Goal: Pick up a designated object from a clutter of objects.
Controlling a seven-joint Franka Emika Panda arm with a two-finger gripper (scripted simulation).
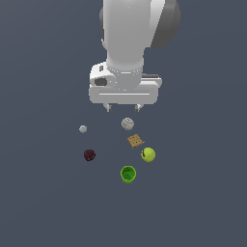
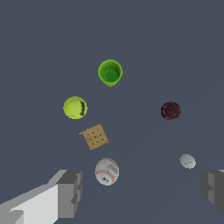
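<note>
The tiny pale grey-white sphere lies on the dark floor at the exterior view's left; it also shows in the wrist view. My gripper hangs open and empty above the floor, high over the clutter, its fingers spread wide apart. The sphere lies well to the exterior view's left of the gripper. The larger whitish ball with reddish marks sits just below the gripper.
A tan cracker tile, a yellow-green tennis ball, a green cup and a dark maroon ball lie scattered on the floor.
</note>
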